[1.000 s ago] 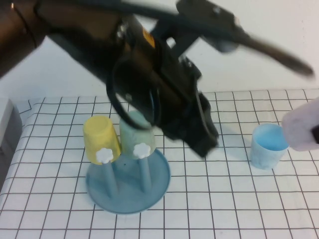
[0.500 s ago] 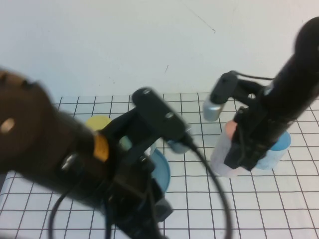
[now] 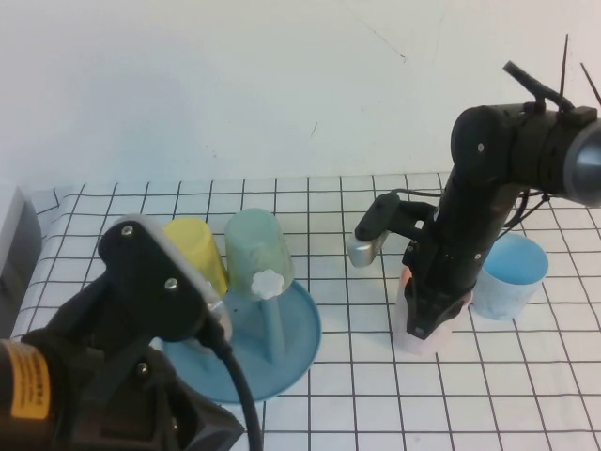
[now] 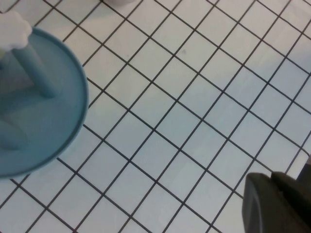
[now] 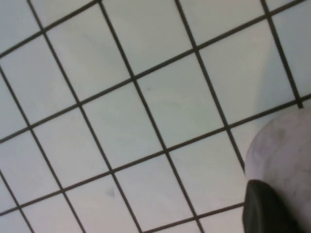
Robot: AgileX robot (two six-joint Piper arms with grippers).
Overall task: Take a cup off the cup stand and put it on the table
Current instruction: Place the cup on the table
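Note:
The pale pink cup (image 3: pixel 416 336) is low over the table (image 3: pixel 376 395), just left of a light blue cup (image 3: pixel 508 275); I cannot tell if it touches the cloth. My right gripper (image 3: pixel 427 318) is shut on it from above. In the right wrist view its marbled wall (image 5: pixel 284 150) lies against one dark finger (image 5: pixel 267 213). The blue cup stand (image 3: pixel 293 331) at centre left carries a yellow cup (image 3: pixel 194 252) and a pale green cup (image 3: pixel 257 246). My left gripper (image 4: pixel 274 199) is shut and empty above the cloth, in front of the stand's dish (image 4: pixel 48 126).
My left arm (image 3: pixel 122 376) fills the front left of the high view and hides part of the stand. A grey object (image 3: pixel 14 249) sits at the table's left edge. A white wall rises behind the table.
My right arm has brought the pink cup down and slightly left, beside the light blue cup. My left arm has swung away from the stand to the front left.

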